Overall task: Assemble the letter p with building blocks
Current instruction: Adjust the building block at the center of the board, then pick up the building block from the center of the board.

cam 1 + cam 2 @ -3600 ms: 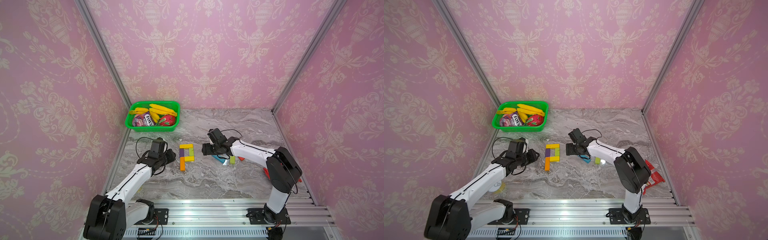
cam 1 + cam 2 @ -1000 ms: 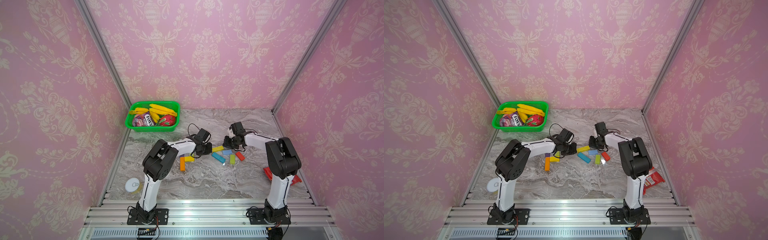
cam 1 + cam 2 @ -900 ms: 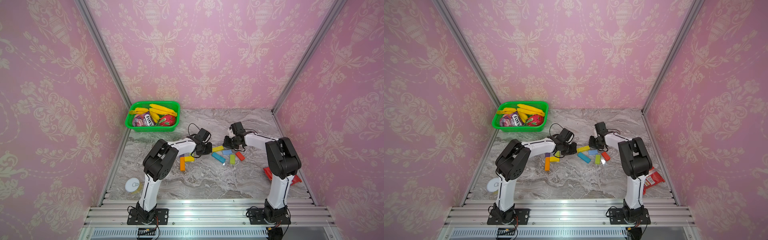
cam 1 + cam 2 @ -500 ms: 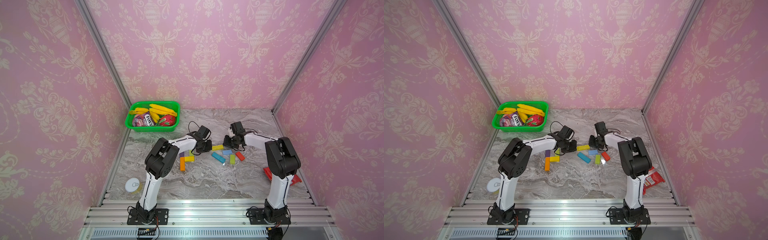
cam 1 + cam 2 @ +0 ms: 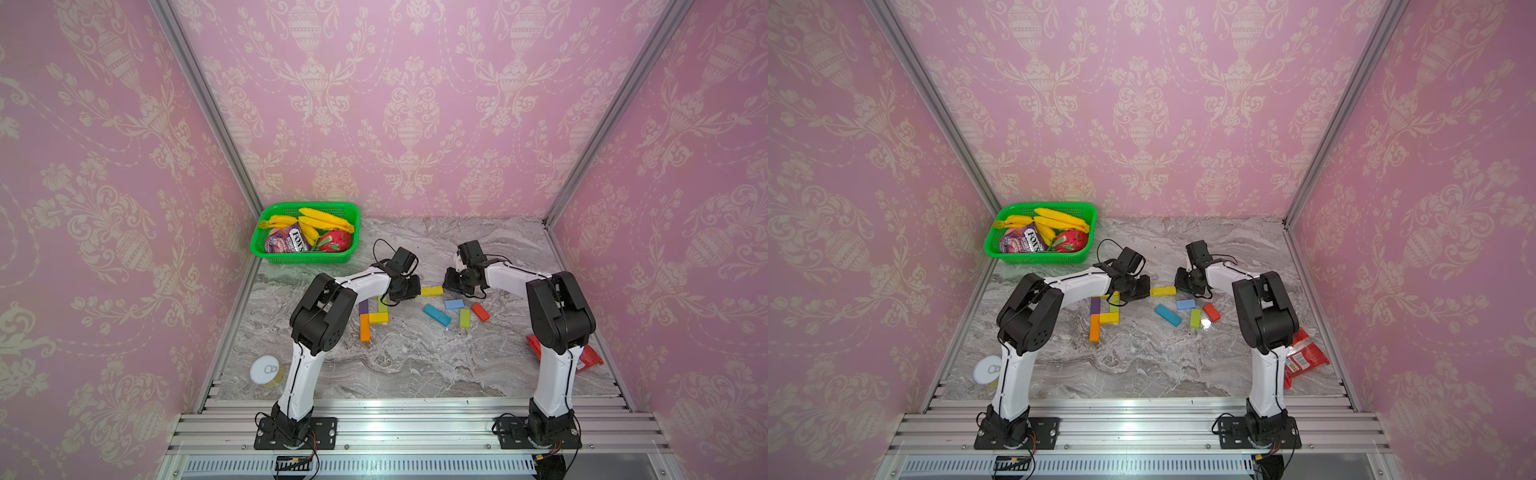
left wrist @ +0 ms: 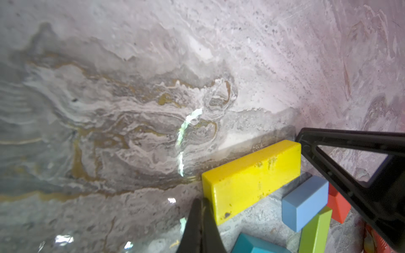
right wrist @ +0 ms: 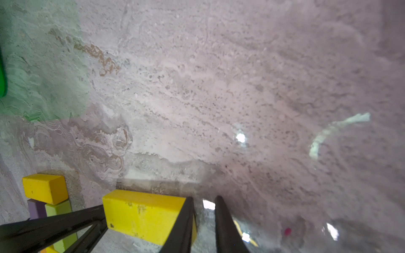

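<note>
- Broadly, the marble desk (image 5: 415, 365) bears everything; a green basket (image 5: 303, 258) of fruit sits in its far left corner.
- A red packet (image 5: 1304, 361) lies by the right arm's base, and a can (image 5: 266, 371) by the left arm's.
- Mid-desk, a cluster (image 5: 374, 316) of purple, lime, yellow and orange blocks touch each other.
- To its right, loose and flat, lie a teal block (image 5: 436, 314), blue block (image 5: 454, 304), lime block (image 5: 465, 318) and red block (image 5: 480, 312).
- Another yellow block (image 5: 431, 291) lies flat between both arms' tips.
- The left fingers (image 6: 200, 223) are pressed together, against one end of it.
- The right fingers (image 7: 184, 221) stand slightly apart, gripping nothing; one touches the other end.
</note>
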You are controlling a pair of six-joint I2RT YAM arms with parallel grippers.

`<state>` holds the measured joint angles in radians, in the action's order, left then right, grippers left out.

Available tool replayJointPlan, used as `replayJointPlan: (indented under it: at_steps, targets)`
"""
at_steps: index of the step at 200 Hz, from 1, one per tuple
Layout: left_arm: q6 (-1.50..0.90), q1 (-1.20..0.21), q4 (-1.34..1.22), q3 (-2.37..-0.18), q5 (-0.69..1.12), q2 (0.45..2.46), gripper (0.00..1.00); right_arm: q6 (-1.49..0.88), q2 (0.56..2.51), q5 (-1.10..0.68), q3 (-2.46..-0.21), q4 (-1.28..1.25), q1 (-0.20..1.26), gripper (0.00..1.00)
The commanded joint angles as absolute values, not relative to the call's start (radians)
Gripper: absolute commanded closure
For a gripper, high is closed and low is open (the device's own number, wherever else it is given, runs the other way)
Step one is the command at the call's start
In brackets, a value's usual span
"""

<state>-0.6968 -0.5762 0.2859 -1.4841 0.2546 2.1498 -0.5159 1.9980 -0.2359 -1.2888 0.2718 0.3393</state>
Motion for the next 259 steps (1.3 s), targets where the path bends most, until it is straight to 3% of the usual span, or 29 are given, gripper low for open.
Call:
replayJointPlan:
  at_steps: [1,20,38,106,152,259]
  targets:
    - [-0.687,-0.568,0.247,-1.465,0.242,2.122,0.86,-0.527,1.960,-0.203,-1.252,0.310,0.364,0.70]
    - [-0.691,-0.560,0.210,-1.432,0.252,2.096,0.80,-0.522,1.894,-0.154,-1.222,0.295,0.363,0.60]
    - [-0.691,-0.560,0.184,-1.416,0.265,2.083,0.73,-0.512,1.838,-0.127,-1.203,0.286,0.362,0.57]
    - [-0.666,-0.560,0.181,-1.322,0.201,1.968,0.69,-0.497,1.717,-0.094,-1.113,0.413,0.362,0.39]
    - [-0.660,-0.561,0.155,-1.227,0.202,1.843,0.67,-0.511,1.713,-0.057,-1.073,0.458,0.383,0.22]
    - [-0.666,-0.572,0.183,-1.066,0.207,1.590,0.65,-0.410,1.833,0.006,-1.180,0.483,0.437,0.17]
